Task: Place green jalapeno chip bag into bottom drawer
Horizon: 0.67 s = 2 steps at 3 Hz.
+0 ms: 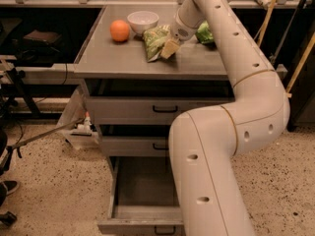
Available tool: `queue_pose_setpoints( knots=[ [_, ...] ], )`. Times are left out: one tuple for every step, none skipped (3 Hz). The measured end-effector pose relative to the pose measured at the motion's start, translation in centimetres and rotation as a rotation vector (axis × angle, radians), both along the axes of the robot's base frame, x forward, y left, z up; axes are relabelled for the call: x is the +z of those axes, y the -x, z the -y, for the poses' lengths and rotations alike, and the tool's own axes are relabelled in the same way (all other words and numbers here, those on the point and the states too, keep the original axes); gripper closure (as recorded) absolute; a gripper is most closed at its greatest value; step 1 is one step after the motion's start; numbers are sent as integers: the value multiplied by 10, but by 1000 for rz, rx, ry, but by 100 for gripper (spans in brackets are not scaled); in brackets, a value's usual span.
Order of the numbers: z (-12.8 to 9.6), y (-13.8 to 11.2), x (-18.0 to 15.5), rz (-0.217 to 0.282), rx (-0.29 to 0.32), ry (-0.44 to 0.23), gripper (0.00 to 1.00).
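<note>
The chip bag [155, 41] lies on the cabinet top [123, 58], at 3 o'clock from the orange [119, 30]. The gripper [169, 48] is at its 4 o'clock edge, probably to grasp it; I cannot tell if it grips. The bottom drawer [145, 186], at 6 o'clock, stands pulled open, ready to receive it.

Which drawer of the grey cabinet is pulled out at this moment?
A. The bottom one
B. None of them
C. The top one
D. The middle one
A. The bottom drawer juts forward with its inside showing, while the two shallower fronts above it sit pushed in. The pincer is up on the cabinet top, at the green jalapeno chip bag.
</note>
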<state>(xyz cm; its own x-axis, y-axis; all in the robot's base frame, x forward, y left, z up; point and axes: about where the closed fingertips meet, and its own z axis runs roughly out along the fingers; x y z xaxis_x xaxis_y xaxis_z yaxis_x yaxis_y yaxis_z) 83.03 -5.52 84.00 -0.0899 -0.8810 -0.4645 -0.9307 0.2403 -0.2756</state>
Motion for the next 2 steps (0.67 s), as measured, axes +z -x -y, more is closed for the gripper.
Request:
queue_pose_setpoints(
  knots=[
    [0, 0, 2, 0, 0, 0, 88],
    [53, 42, 14, -93, -29, -45, 100]
  ],
)
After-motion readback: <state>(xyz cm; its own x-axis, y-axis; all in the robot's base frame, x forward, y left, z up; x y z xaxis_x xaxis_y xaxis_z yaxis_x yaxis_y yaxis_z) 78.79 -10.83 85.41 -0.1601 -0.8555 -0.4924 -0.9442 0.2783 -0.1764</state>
